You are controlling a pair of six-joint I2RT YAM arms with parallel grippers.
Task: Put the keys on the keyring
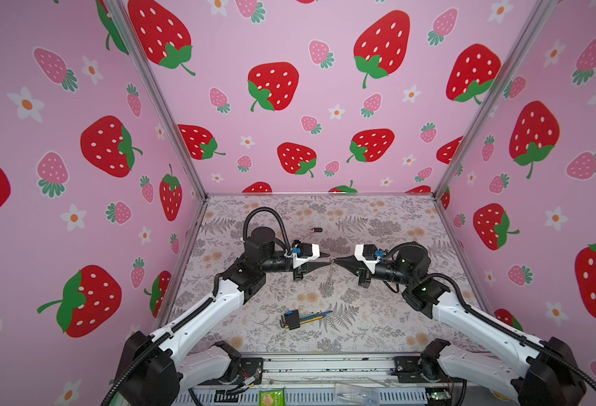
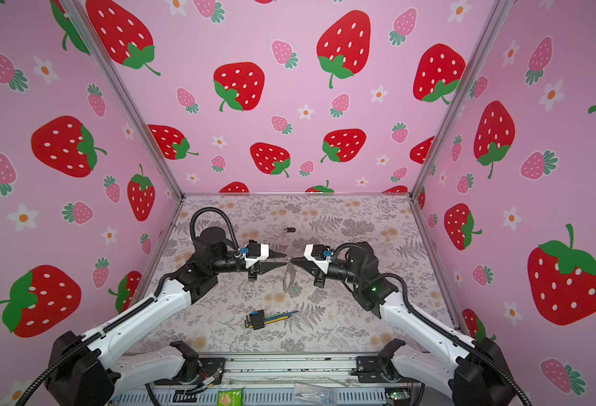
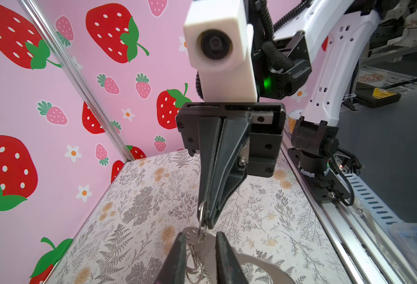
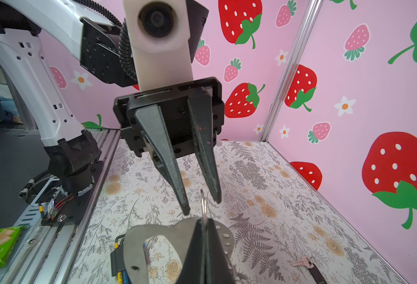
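Raised tip to tip, left end effector (image 1: 328,259) stands slightly parted, right end effector (image 1: 335,260) clamped.

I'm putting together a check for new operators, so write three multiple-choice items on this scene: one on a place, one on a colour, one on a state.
1. Where is the key with the black tag?
A. On the table, toward the back wall
B. At the table's front edge
C. Hanging in the air

2. What colour is the holder on the hex wrenches?
A. Red
B. Black and blue
C. White

3. What state is the right gripper in?
A. Wide open
B. Lying on the table
C. Shut on the keyring

Answers:
1 A: it lies on the floral top beyond both arms.
2 B: both top views show a black block with a blue piece.
3 C: the left wrist view shows its fingers pinched on the metal ring.
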